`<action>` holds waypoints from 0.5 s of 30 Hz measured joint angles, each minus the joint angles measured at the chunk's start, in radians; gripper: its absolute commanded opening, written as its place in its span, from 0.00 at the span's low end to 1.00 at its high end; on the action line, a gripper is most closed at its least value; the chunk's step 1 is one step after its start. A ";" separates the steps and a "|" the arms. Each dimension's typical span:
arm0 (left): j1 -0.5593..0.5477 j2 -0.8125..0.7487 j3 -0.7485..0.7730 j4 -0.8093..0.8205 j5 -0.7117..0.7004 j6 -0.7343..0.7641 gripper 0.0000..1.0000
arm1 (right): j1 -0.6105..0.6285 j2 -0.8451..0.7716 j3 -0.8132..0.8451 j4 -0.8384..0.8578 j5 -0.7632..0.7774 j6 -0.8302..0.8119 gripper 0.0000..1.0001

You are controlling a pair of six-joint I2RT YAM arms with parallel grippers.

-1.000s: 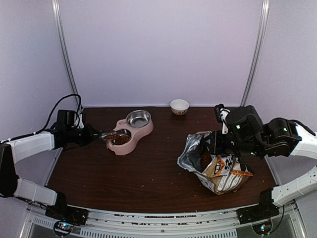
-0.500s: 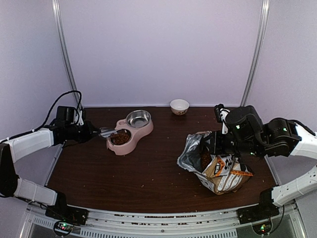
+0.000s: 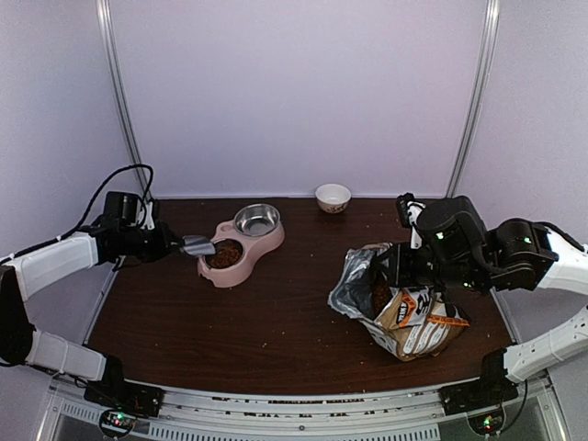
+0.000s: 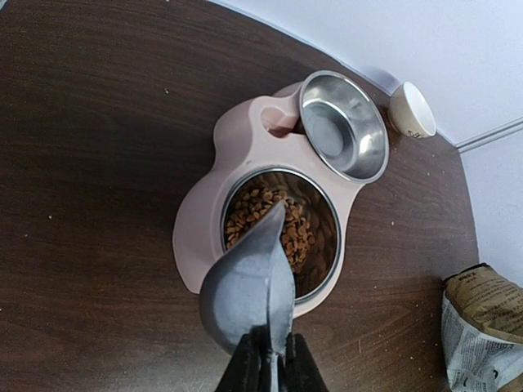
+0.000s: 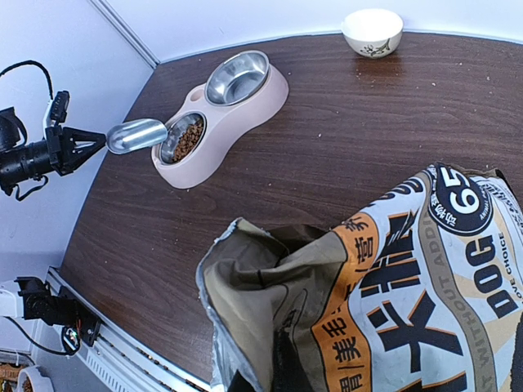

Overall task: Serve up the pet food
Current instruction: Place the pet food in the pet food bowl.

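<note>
- The left hand was clenched on the handle of the metal scoop, holding it above the pink feeder at about 10 o'clock on the desk.
- The pet food lay in the feeder's bowl at the 7 o'clock end. The steel bowl at the 1 o'clock end was bare.
- The right hand was clenched on the edge of the bag at 4 o'clock, holding its mouth open.
- The step seemed to be emptying the scoop. Whether pellets were left inside it, I could not tell.
- To do it well, the scoop's mouth should stay over the middle of the bowl, the wrist should roll slowly, and the scoop should stay low so that pellets do not bounce onto the desk.
</note>
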 measured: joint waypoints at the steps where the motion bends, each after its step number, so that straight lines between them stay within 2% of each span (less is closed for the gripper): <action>1: 0.000 0.000 0.002 -0.006 -0.003 0.005 0.00 | 0.000 0.000 0.000 0.000 0.000 0.000 0.00; 15: 0.000 -0.025 0.010 -0.025 -0.008 0.029 0.00 | 0.000 0.006 0.000 0.002 0.000 0.000 0.00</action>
